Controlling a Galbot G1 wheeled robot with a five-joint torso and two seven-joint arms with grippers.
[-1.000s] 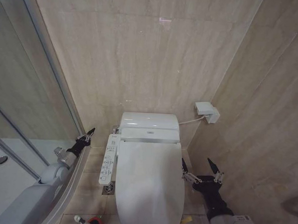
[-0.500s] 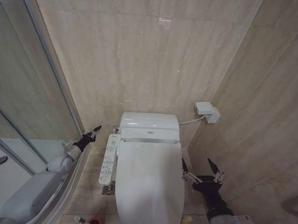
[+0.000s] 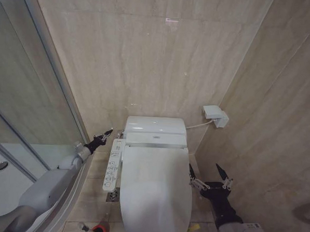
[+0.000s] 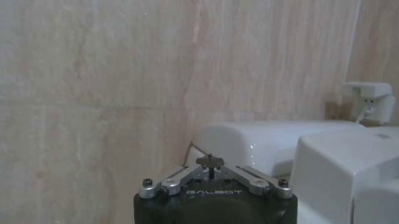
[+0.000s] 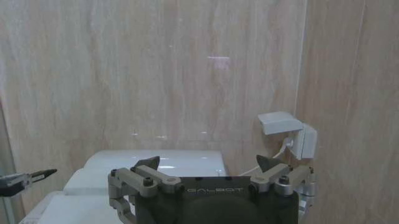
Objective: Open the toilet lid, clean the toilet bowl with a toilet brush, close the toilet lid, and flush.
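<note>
Beige wall is what I see most of; the toilet lid (image 3: pixel 153 191) lies flat and closed over the bowl, so the job looks to be at its last step, the flush. The left gripper (image 3: pixel 106 134) has its fingers pinched together to a point. It hangs just short of the upper end of the side control panel (image 3: pixel 113 165), with the white tank (image 3: pixel 155 130) just past its tip and the tiled wall (image 3: pixel 147 58) behind that. The right gripper (image 3: pixel 210 174) waits with fingers spread wide, the lid's edge close beside its nearer finger. Down near the left arm's elbow on the floor stands the red holder (image 3: pixel 98 230) with the toilet brush (image 3: pixel 84 227) handle sticking out. My guess is the next move needs the closed tip eased onto whichever button flushes; I can't tell which.
</note>
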